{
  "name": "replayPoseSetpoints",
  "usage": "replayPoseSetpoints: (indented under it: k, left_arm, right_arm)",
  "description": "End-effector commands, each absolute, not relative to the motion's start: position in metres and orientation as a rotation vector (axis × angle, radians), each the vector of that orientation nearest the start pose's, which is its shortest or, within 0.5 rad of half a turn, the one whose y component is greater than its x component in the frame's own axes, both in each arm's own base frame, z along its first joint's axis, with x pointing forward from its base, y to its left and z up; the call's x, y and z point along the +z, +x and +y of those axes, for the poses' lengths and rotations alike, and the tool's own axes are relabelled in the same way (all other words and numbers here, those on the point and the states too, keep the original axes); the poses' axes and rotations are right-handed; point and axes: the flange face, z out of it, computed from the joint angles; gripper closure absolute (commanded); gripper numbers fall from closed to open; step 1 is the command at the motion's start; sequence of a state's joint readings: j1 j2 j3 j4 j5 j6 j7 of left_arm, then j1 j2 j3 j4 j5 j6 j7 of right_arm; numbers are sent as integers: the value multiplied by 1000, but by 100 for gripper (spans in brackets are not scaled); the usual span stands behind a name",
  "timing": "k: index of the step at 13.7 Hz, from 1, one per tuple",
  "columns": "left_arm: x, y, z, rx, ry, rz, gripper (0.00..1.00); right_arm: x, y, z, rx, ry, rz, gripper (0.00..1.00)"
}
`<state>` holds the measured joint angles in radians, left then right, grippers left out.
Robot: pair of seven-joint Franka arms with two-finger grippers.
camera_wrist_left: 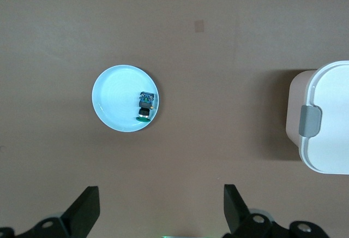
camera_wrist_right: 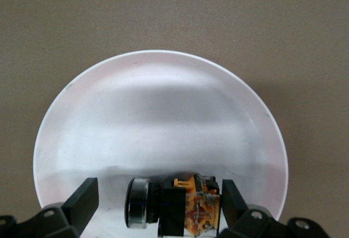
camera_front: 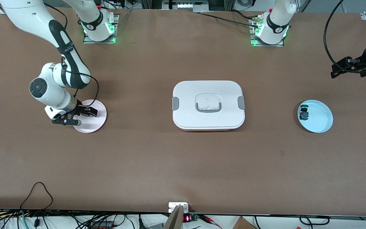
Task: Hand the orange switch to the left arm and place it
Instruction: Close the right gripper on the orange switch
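The orange switch (camera_wrist_right: 200, 209) lies on its side on a pale pink plate (camera_front: 98, 122) (camera_wrist_right: 158, 112) toward the right arm's end of the table. My right gripper (camera_front: 91, 112) (camera_wrist_right: 159, 194) is down on that plate, open, with the switch between its fingers; one finger (camera_wrist_right: 233, 200) stands close beside the orange body, the other well off the black cap. In the front view the gripper hides the switch. The white box (camera_front: 186, 95) (camera_wrist_left: 330, 112) sits closed at mid-table. My left gripper (camera_front: 335, 70) (camera_wrist_left: 161, 193) hangs open and empty high over the left arm's end of the table.
A light blue plate (camera_front: 321, 119) (camera_wrist_left: 115, 104) lies toward the left arm's end of the table, holding a small blue-bodied part (camera_front: 304, 114) (camera_wrist_left: 146, 106). Cables and a small device run along the table edge nearest the camera.
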<state>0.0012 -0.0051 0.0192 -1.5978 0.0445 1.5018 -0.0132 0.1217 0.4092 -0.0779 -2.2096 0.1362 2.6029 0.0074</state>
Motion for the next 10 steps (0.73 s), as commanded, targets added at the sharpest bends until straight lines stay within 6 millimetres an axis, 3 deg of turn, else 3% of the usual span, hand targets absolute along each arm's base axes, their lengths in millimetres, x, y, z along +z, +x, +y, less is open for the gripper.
replayPoseSetpoints:
  k: [1, 10]
  left_arm:
    - [615, 546, 16, 148, -3090, -29, 0]
    - [606, 553, 2, 150, -3093, 8, 0]
  right_arm:
    - [185, 541, 23, -21, -3097, 156, 0]
    - [180, 535, 21, 7, -3097, 166, 0]
